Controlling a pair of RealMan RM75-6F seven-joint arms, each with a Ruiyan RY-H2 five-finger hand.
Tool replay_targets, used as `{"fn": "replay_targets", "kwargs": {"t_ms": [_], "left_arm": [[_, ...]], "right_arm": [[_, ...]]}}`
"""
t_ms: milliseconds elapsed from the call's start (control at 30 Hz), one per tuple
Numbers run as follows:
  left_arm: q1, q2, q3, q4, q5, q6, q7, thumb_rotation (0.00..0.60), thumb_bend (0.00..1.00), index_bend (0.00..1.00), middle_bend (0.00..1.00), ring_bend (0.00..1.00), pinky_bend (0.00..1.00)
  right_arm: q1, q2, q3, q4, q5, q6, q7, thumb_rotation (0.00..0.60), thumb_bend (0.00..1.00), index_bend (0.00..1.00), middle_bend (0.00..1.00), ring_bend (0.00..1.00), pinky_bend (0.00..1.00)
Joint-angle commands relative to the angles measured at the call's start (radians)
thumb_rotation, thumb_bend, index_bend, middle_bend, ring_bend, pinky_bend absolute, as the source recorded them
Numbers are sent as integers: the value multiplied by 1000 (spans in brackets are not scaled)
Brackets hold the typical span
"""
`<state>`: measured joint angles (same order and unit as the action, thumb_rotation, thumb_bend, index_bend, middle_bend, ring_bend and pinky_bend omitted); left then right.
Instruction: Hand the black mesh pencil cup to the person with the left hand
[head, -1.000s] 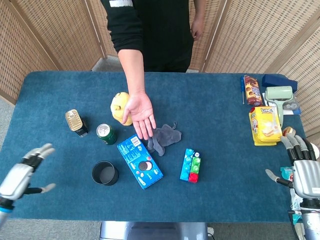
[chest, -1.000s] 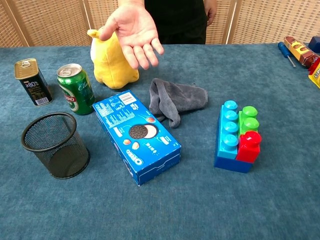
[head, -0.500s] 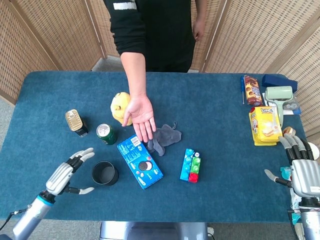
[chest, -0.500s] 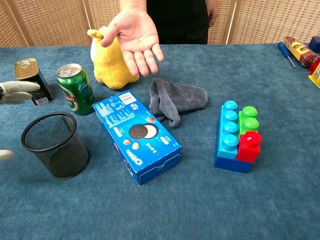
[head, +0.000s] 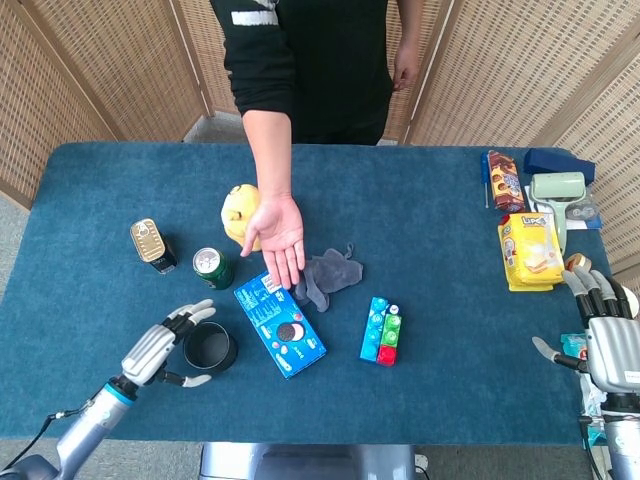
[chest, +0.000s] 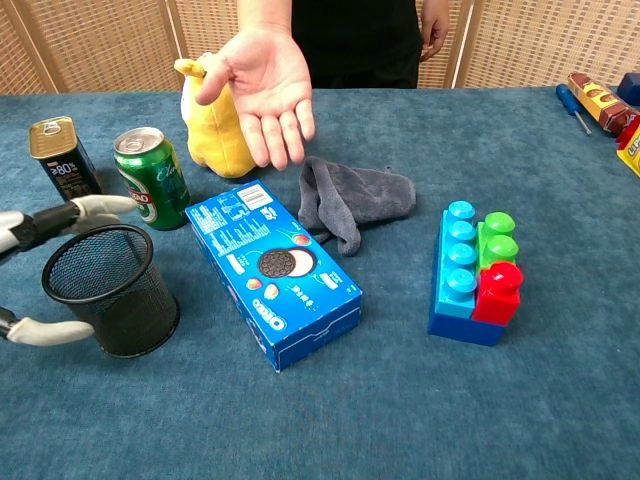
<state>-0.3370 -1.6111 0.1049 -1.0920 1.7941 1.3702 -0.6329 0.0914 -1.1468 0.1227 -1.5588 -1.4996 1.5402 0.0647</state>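
Note:
The black mesh pencil cup (head: 210, 346) (chest: 112, 290) stands upright near the table's front left. My left hand (head: 163, 347) (chest: 40, 270) is just left of it, fingers spread, with fingertips reaching either side of the cup's rim; no grip shows. The person's open palm (head: 275, 228) (chest: 260, 90) hangs above the table's middle, beyond the cup. My right hand (head: 607, 338) hovers at the table's far right edge, fingers extended and empty.
A blue cookie box (head: 280, 322) lies right of the cup. A green can (head: 211, 267), a gold tin (head: 152, 245), a yellow plush (head: 239, 214), a grey cloth (head: 327, 274) and a toy brick block (head: 382, 330) stand around. Snack packs (head: 529, 247) crowd the right edge.
My left hand has come in from the left edge to flank the pencil cup. The person's hand stays extended, and my right hand has barely moved.

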Motion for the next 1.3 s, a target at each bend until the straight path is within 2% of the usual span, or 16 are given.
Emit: {"fn": "replay_targets", "kwargs": {"t_ms": [33, 100, 167, 233, 267, 333, 433, 500, 700, 867, 933, 1033, 1300], "left_arm": [[-7, -12, 1, 10, -5, -7, 6, 462, 102, 38, 0, 68, 126], [-11, -22, 1, 17, -7, -8, 6, 488, 124, 39, 0, 72, 175], [-12, -32, -1, 23, -10, -3, 1, 522, 172, 69, 42, 128, 251], [-8, -51, -9, 36, -17, 17, -3, 566, 236, 201, 198, 274, 350], [-6, -58, -13, 42, -20, 25, -2, 569, 241, 216, 216, 288, 359], [0, -74, -23, 54, -29, 42, 5, 599, 287, 356, 405, 426, 441], [7, -96, -35, 67, -50, 52, 11, 600, 300, 448, 543, 518, 509], [12, -106, -44, 70, -62, 65, 0, 600, 300, 484, 580, 543, 529], [19, -122, -51, 90, -69, 103, -26, 600, 299, 508, 605, 551, 534], [17, -110, -50, 62, -55, 144, -52, 600, 297, 507, 605, 551, 534], [7, -64, -56, -21, -21, 202, -65, 600, 293, 508, 605, 551, 534], [-9, 25, -64, -164, -9, 211, -28, 600, 285, 508, 605, 551, 534], [-61, 242, -136, -497, -19, 182, 138, 600, 270, 508, 605, 551, 534]], "right_arm": [[0, 0, 0, 0, 0, 0, 1, 490, 0, 44, 0, 42, 45], [0, 1, 0, -1, 1, -1, 4, 491, 0, 44, 0, 42, 45], [-1, 2, 0, -1, 2, 0, 6, 493, 0, 43, 0, 42, 45], [-1, 3, 1, -1, 3, 0, 9, 492, 0, 43, 0, 42, 45], [-1, 3, 1, -1, 4, 0, 10, 491, 0, 43, 0, 42, 45], [-2, 4, 2, -1, 5, 0, 12, 489, 0, 44, 0, 42, 45], [-2, 5, 3, 0, 7, 0, 15, 490, 0, 43, 0, 42, 45], [-2, 5, 2, 0, 5, 2, 16, 492, 0, 43, 0, 42, 45], [-1, 3, 1, 0, 6, -1, 9, 491, 0, 43, 0, 42, 45], [-3, 3, 1, -2, 7, 0, 7, 491, 0, 43, 0, 42, 45], [-4, 5, 2, -4, 8, 2, 11, 490, 0, 44, 0, 42, 45], [-4, 7, 2, -5, 10, 0, 15, 490, 0, 44, 0, 42, 45], [-3, 10, 2, -9, 11, -4, 15, 489, 0, 43, 0, 42, 45]]}}
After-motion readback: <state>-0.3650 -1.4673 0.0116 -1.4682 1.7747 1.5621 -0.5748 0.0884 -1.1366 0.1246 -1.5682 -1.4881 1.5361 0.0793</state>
